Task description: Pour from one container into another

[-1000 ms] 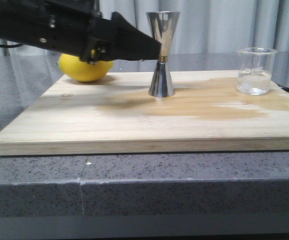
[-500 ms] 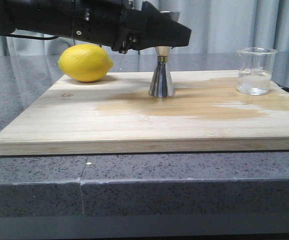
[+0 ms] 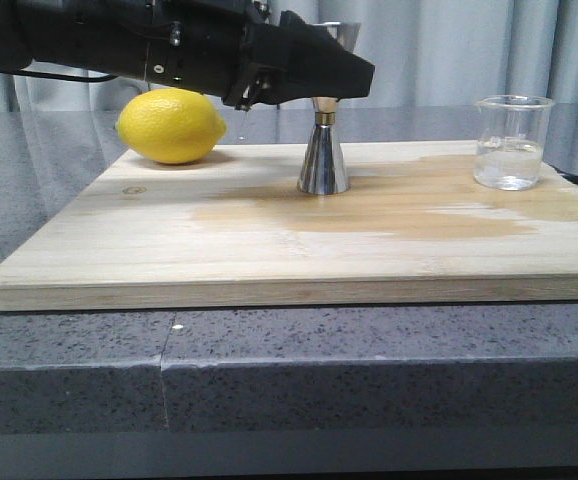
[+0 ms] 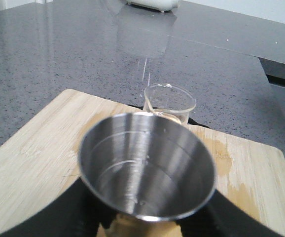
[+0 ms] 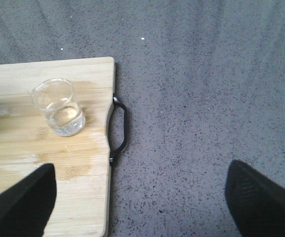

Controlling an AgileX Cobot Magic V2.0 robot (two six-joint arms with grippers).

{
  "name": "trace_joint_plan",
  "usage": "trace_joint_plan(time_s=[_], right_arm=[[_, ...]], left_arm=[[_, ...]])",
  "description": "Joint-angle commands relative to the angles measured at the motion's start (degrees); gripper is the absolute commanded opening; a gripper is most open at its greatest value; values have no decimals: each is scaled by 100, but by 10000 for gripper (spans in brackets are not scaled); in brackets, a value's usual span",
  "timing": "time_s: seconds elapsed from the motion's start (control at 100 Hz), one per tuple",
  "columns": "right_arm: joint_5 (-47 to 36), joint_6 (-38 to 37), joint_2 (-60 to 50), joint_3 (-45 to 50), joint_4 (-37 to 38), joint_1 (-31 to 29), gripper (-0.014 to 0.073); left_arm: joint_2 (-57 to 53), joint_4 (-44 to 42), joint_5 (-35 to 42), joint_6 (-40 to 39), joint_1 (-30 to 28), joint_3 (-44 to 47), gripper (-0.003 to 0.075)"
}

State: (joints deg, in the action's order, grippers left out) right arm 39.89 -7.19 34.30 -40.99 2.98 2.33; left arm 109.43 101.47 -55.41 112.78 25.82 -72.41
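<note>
Left gripper sits around the upper cone of the jigger, fingers on either side of the cup in the left wrist view; whether they press the steel cannot be told. Right gripper is spread wide and empty, hanging over bare counter just off the board's handle side.

Cutting board lies under both, damp-stained across its middle. Lemon rests behind the left arm. Jigger stands upright on the board; beaker, holding a little clear liquid, stands well beyond it, towards the right gripper.

Step in hand, as judged: securing the jigger. Next: right gripper must close on the beaker and tip it over the cup.

Against half a second ago, the left arm has moved up and over to the jigger, its gripper narrowing; jigger, beaker and lemon unmoved.
</note>
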Motion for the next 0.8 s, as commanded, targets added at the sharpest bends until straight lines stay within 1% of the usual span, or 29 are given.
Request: trace_joint_plan(time_s=[0.0, 0.23, 0.35, 0.42, 0.55, 0.6, 0.79], right_arm=[[-387, 48, 55, -205, 31, -22, 624], [-401, 48, 55, -205, 31, -22, 624], [-628, 79, 55, -205, -143, -12, 624], [-859, 531, 68, -205, -634, 10, 624], [-1095, 1856, 228, -205, -1950, 10, 624], [-1133, 2169, 354, -205, -2213, 10, 624], [-1266, 2228, 939, -194, -2313, 10, 624]], left_arm=[[-289, 406, -246, -2, 37, -174, 262], [-289, 406, -296, -2, 37, -174, 208], [-289, 406, -576, -2, 37, -225, 208], [-289, 406, -764, -2, 37, -322, 208], [-289, 406, -1155, -2, 37, -554, 208], [-289, 406, -1204, -2, 37, -608, 208], [-289, 397, -1190, -2, 37, -644, 208]])
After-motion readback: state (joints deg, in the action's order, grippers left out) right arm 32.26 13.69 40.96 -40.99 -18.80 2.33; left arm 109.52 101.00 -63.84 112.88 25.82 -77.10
